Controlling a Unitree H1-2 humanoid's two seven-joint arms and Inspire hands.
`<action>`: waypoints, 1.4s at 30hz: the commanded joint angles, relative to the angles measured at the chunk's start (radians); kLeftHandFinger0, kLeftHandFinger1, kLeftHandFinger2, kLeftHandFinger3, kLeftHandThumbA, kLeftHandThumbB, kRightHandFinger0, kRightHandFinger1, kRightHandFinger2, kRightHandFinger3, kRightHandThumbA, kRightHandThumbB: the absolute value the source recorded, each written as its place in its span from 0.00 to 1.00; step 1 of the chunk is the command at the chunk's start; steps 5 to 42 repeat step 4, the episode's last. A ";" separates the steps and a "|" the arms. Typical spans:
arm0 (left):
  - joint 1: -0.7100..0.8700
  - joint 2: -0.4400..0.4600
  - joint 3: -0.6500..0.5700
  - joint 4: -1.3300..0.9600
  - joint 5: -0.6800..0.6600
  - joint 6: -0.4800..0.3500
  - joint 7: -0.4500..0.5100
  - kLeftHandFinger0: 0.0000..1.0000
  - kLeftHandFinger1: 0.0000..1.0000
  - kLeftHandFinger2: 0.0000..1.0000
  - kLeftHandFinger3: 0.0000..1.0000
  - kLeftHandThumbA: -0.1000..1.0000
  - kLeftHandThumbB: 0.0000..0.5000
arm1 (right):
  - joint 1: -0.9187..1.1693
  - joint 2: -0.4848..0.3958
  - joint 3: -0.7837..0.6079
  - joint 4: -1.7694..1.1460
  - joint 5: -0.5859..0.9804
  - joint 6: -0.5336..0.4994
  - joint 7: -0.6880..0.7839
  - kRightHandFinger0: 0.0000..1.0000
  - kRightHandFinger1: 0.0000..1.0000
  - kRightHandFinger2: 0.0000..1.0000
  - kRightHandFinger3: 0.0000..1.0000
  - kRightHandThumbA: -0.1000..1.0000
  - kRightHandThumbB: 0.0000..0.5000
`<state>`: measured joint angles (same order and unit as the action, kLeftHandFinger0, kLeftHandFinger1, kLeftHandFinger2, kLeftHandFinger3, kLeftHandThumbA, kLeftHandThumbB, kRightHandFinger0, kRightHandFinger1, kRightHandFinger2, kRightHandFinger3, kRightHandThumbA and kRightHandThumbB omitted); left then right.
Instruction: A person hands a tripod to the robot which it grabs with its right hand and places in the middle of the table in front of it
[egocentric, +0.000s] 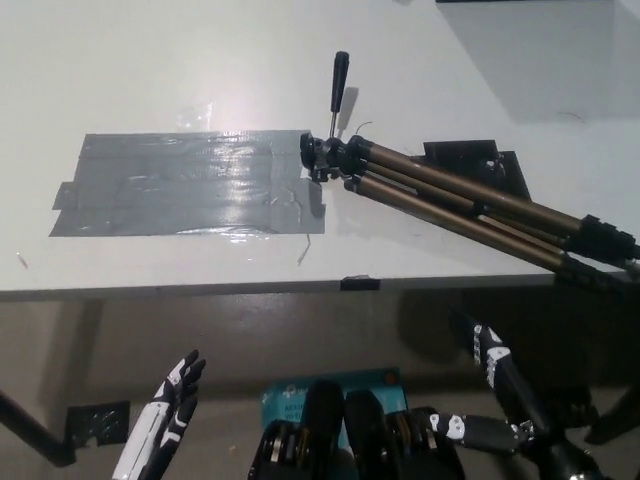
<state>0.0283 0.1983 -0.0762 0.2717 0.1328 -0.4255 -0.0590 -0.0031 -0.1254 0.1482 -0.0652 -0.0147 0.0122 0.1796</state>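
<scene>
Tripod (450, 195) lies flat on our white worktop (150, 60), head by the grey tape patch (185, 185), while our right hand (515, 395) and left hand (170, 400) hang low, fingers spread, holding nothing.

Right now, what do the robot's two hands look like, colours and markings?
The left hand is white and slim, with black patches along its fingers and dark tips. The right hand is black and long-fingered, with small white markings on the fingers. No cables or sleeves show on either in the head view.
</scene>
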 joint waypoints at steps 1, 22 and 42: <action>-0.001 0.005 -0.002 -0.023 0.006 -0.044 0.003 1.00 1.00 1.00 1.00 0.97 0.57 | -0.029 0.014 -0.028 0.055 0.064 -0.063 0.014 1.00 1.00 1.00 1.00 0.91 0.35; 0.000 0.003 0.000 -0.025 0.007 -0.039 0.003 1.00 1.00 1.00 1.00 0.97 0.59 | -0.030 0.013 -0.027 0.057 0.057 -0.066 0.018 1.00 1.00 1.00 1.00 0.90 0.36; 0.000 0.003 0.000 -0.025 0.007 -0.039 0.003 1.00 1.00 1.00 1.00 0.97 0.59 | -0.030 0.013 -0.027 0.057 0.057 -0.066 0.018 1.00 1.00 1.00 1.00 0.90 0.36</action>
